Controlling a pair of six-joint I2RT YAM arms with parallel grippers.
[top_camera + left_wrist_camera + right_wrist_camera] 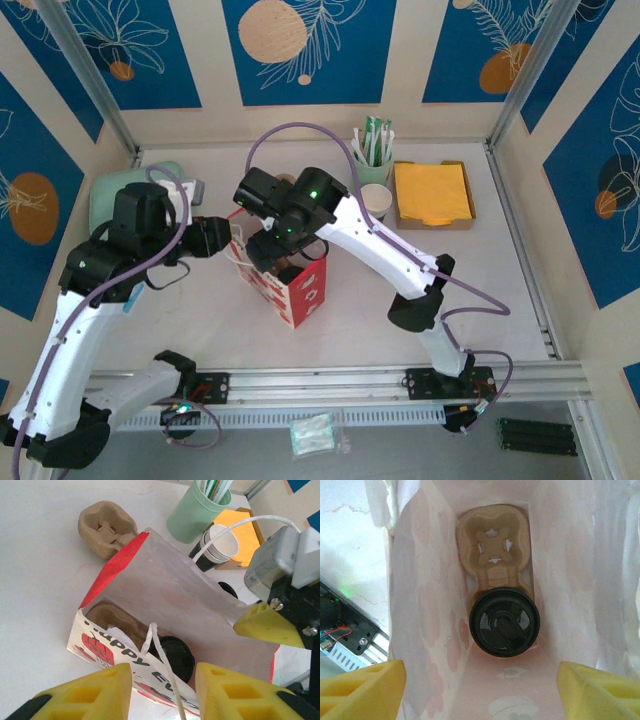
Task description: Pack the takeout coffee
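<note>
**A:** Right wrist view is looking straight down on the takeout coffee (pixel 504 621), which is sitting in one pocket of the cardboard carrier (pixel 492 545) at the bottom of the red-and-white bag (pixel 430 605).

**B:** What are the pincers doing?

**A:** The right gripper (pixel 480 692) is hanging over the bag mouth with its jaws wide apart, gripping nothing. The left gripper (pixel 162 692) is sitting at the bag's printed side, jaws apart, with the string handle (pixel 159 650) running loose between them.

**B:** How is the cup likely handling?

**A:** I'm judging it light, with thin paper walls giving under a hard squeeze and a slick lid risking popping off. I'm favouring a gentle hold on the sides just under the lid rim, or on the stiffer carrier instead.
</note>
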